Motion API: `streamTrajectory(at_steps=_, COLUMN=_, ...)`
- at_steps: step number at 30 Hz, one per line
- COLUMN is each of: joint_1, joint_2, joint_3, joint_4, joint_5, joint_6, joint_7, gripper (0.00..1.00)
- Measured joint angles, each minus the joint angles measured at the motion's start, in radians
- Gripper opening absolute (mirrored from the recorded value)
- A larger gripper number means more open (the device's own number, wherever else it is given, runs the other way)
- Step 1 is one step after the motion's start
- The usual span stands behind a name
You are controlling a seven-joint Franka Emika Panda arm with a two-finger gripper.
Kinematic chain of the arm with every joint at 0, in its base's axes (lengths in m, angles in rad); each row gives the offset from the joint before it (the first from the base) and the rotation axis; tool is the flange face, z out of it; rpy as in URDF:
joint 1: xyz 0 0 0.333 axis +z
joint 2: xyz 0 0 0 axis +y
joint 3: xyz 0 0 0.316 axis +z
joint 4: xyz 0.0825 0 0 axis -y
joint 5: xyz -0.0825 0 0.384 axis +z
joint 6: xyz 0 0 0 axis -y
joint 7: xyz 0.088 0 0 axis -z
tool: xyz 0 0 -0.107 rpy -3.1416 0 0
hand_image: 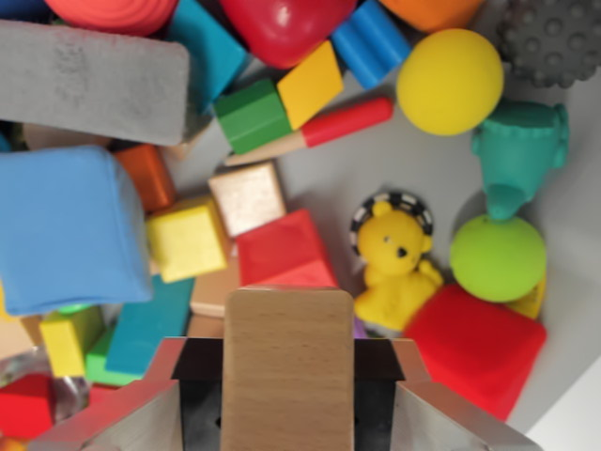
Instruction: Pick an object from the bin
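You have a plain wooden block (288,366) between the jaws, low in the middle of the wrist view. The two metal fingers (127,413) close on its left and right faces, and the block stands clear above the bin (413,169), whose grey floor shows between the toys.

Handling judgement:
- The block appears to be solid, unpainted beech-type wood. Treat it as stiff and of moderate weight; it should not deform under clamping.
- The faces look smooth and flat. Flat metal on smooth wood can slip, so keep the grip square across the two parallel faces, not across the rounded top corners.
- The contact seems to sit toward the near end of the block. If it is off-centre, the free end may swing down; avoid sharp acceleration.
- Nothing about it appears fragile.

Surroundings to clear:
- Directly beneath lie a red wedge block (285,252) and a yellow cube (188,238).
- A large blue foam cube (70,225) sits at the wrist view's left, close to the camera.
- A yellow bear figure (394,263), a green ball (498,256) and a red block (474,346) lie to the wrist view's right, packed close together.

Lift vertically so the held block does not snag these neighbours.
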Motion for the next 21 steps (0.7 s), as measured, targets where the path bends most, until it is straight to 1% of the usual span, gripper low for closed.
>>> streamTrajectory(at_steps=9, joint_1=0.0, joint_2=-0.045, joint_3=0.0, joint_4=0.039, joint_5=-0.003, joint_6=-0.083, joint_7=0.003, gripper=0.0)
streamTrajectory(at_steps=21, joint_1=0.0, joint_2=-0.08, joint_3=0.001, joint_4=0.081, joint_5=-0.005, joint_6=-0.161, joint_7=0.005, gripper=0.0)
